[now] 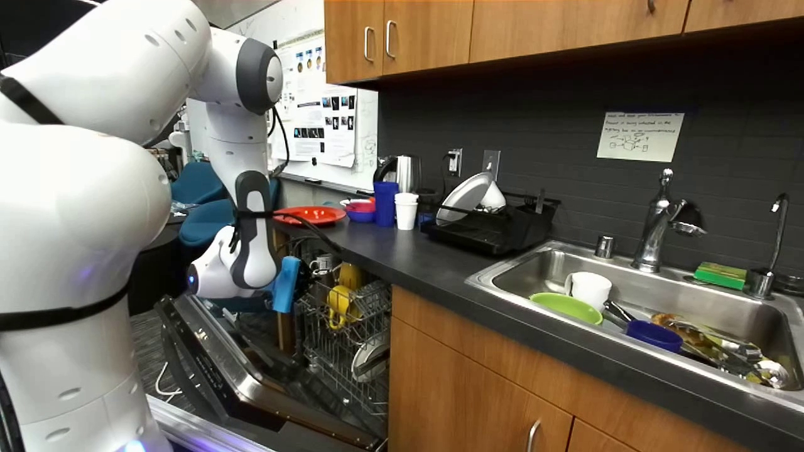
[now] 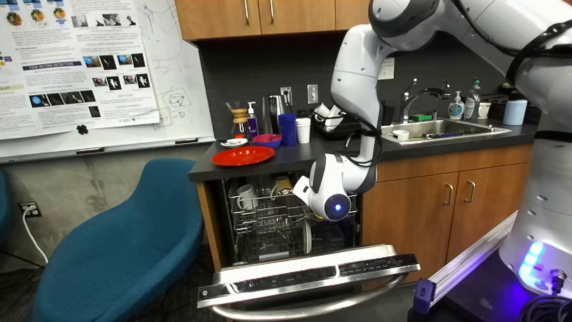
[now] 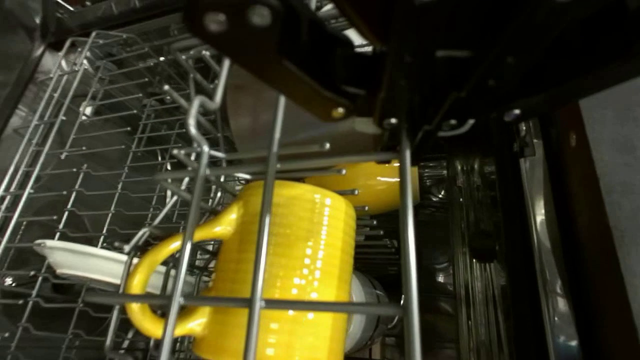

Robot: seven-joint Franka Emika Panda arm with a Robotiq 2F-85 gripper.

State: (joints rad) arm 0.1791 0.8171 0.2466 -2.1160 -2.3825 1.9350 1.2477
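Rack (image 3: 409,240), wire, right by the closed jaws near 1 o'clock in wrist view, can't tell if it's pinched; presumably pens yellow mug (image 3: 300,240) at 7 o'clock against tipping, partly blocking it; white plate (image 3: 90,262) at 8 o'clock; open dishwasher door (image 2: 313,276) obstructs at 6 o'clock in an exterior view

Wrist view's v. dim: tool (image 3: 382,132) in near-black shadow, glints popping on yellow mug (image 3: 300,270) near it, rack wires (image 3: 105,150) soft in bkgd. Both ext. views brighter, but shadow pools under cupboards (image 2: 295,18) above tool; glare's on dishwasher door (image 2: 308,278) below it, blue glow off robot base (image 2: 534,268).
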